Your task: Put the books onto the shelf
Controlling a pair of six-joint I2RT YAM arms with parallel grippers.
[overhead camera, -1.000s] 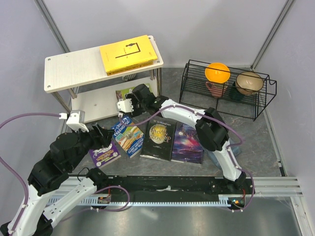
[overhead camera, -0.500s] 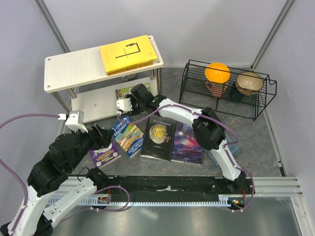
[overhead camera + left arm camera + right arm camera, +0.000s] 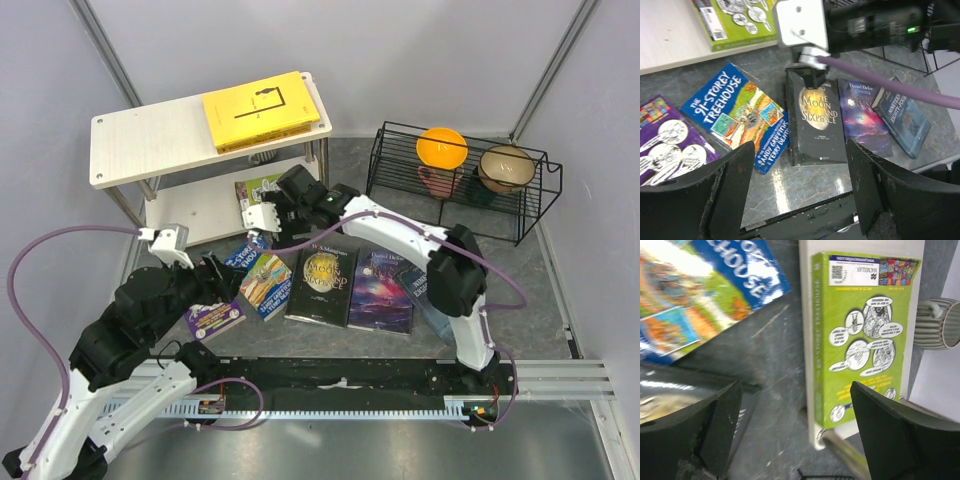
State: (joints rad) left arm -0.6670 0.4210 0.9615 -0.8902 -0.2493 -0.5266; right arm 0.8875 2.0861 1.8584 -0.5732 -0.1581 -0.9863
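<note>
**Second book down as right pincer let go**

We found the right gripper (image 3: 792, 390) spread wide and empty just off the front edge of the lower board of the pale wood-grain, chrome-legged shelf (image 3: 150, 145). Its elbow had swung toward the tabletop's right edge since a moment earlier. The lime-green cartoon paperback (image 3: 865, 335) lay flat along that front edge, near the board's right end and clear of the fingers. A yellow paperback (image 3: 265, 108) sat at the top board's right end. The left gripper (image 3: 800, 147), also released and carrying nothing, hovered over the left part of the grey tabletop (image 3: 560, 300). Five books waited there in a row: the purple cartoon paperback (image 3: 670, 145), blue multicoloured treehouse paperback (image 3: 737, 117), black-and-gold paperback (image 3: 817, 122), dark galaxy paperback (image 3: 862, 117) and blue paperback (image 3: 905, 122). We judged two shelved and the right arm free for the next.
</note>
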